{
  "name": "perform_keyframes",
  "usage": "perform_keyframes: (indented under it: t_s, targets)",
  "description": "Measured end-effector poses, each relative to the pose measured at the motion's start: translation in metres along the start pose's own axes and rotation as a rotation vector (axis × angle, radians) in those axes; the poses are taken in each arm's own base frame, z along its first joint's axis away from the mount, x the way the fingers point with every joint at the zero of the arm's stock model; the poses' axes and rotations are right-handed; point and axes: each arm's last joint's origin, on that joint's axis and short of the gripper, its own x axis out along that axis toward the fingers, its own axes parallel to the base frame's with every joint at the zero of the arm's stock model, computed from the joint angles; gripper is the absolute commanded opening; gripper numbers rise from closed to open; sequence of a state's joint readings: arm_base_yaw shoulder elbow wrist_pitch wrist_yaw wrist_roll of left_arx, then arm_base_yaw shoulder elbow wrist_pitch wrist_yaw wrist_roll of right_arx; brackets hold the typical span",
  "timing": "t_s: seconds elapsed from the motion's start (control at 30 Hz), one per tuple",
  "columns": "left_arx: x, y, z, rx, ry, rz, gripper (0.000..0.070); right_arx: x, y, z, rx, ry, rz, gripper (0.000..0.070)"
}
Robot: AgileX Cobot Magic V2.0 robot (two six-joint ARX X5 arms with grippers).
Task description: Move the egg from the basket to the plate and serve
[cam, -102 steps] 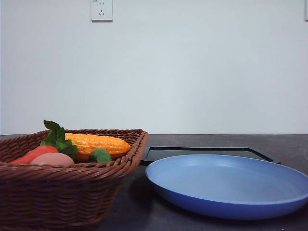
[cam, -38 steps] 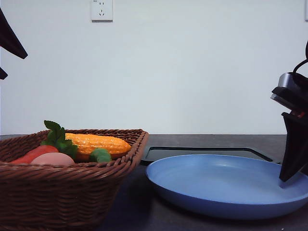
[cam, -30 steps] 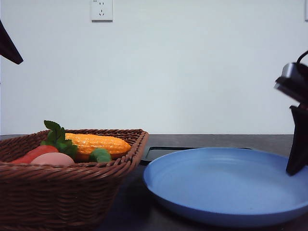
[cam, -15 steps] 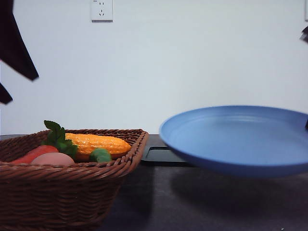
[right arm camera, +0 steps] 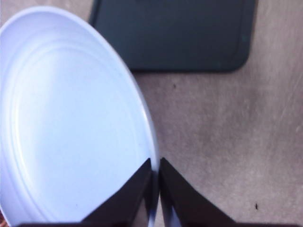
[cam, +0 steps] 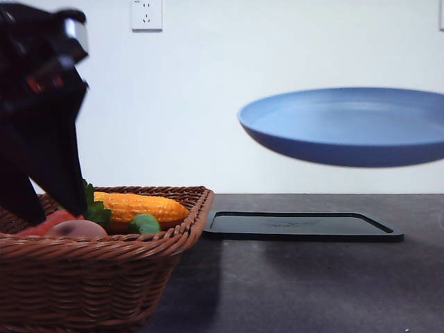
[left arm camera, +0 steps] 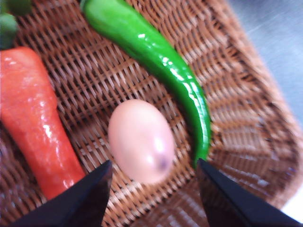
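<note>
Where plate hangs, dark table.

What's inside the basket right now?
The basket holds the egg, a carrot, a green pepper and corn. The left gripper hangs open over the egg; anything beneath the vegetables is hidden.

The scene is being viewed by the front camera from low, near table height, facing a white wall across the basket and black tray. The basket's inside is being looked down into at close range by the left wrist camera, past its fingers. The tray and plate are being overlooked from above by the right wrist camera.
</note>
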State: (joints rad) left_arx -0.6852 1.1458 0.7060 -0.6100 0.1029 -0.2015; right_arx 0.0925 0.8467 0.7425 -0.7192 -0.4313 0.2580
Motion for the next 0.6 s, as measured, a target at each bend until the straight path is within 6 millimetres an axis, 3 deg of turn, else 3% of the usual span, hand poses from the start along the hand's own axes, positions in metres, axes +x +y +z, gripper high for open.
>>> perform_keyframes:
  t_s: [0.3, 0.6]
  targets:
    - [0.020, -0.002, 0.024, 0.012, 0.060, 0.041, 0.0364, -0.005, 0.003, 0.000, -0.003, -0.004, 0.008, 0.0000]
    - [0.040, -0.001, 0.020, 0.017, 0.170, 0.058, 0.0358, -0.006, 0.003, 0.000, -0.009, -0.002, 0.007, 0.0000]
